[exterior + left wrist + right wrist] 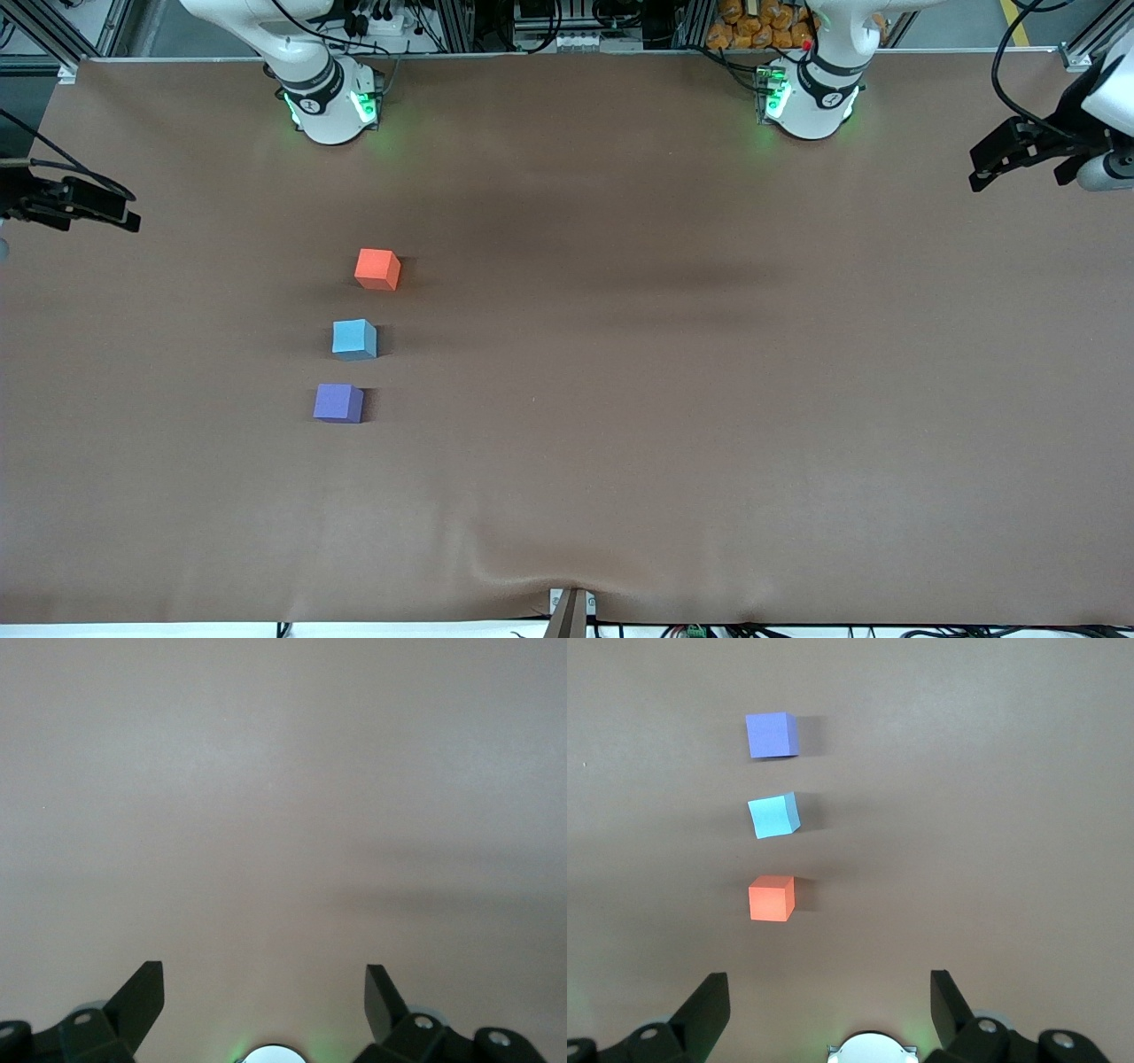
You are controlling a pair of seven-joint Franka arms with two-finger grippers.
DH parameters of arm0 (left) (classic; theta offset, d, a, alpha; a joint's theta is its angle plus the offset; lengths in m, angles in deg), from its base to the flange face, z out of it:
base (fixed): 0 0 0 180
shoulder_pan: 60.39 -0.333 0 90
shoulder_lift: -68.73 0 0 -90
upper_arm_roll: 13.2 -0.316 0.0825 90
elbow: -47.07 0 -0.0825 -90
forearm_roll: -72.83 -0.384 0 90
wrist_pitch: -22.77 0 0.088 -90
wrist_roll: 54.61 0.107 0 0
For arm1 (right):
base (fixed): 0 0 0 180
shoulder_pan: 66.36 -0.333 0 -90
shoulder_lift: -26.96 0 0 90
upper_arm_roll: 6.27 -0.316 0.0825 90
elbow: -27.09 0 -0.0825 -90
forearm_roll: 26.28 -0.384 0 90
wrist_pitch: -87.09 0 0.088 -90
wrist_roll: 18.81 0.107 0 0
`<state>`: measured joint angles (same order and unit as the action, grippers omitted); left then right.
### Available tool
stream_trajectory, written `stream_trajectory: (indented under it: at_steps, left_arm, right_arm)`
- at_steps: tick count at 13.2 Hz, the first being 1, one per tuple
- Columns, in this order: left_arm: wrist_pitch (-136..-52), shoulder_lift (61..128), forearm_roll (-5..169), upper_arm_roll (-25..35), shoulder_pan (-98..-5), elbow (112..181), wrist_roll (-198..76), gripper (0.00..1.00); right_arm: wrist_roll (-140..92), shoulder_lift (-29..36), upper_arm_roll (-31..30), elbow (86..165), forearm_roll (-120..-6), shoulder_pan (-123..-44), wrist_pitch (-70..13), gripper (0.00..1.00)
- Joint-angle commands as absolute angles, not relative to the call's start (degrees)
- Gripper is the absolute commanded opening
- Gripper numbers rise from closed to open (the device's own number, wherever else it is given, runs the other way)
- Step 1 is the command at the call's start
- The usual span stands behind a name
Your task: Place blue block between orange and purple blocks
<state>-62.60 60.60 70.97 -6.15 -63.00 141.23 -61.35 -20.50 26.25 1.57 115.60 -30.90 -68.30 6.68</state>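
The blue block point(354, 338) sits on the table between the orange block point(377, 268) and the purple block point(337, 402), in one line with small gaps. The orange block is farthest from the front camera and the purple block is nearest. The right wrist view shows all three: purple point(772, 734), blue point(773, 815) slightly turned, and orange point(772, 897). My right gripper point(829, 988) is open and empty, up in the air at the right arm's end of the table point(124, 217). My left gripper point(264, 979) is open and empty, over the left arm's end point(979, 173).
The brown table cover point(673, 399) is bare apart from the three blocks. Both arm bases stand along the edge farthest from the front camera. A small bracket point(571, 611) sticks up at the table's near edge.
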Motion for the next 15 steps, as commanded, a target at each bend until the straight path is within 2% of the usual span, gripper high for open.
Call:
stream_trajectory:
  at_steps: [1,15]
  left_arm:
    - [-61.4,59.9,70.9,-5.9,-63.2,140.3,-60.5,1.00]
    - [-61.1,60.3,74.4,-6.9,-63.9,138.6,-60.6,1.00]
  right_arm:
    - [-19.7,27.4,0.9,115.8,-29.4,-67.8,7.4,1.00]
    - [-19.6,27.1,0.9,116.6,-28.8,-67.7,7.8,1.00]
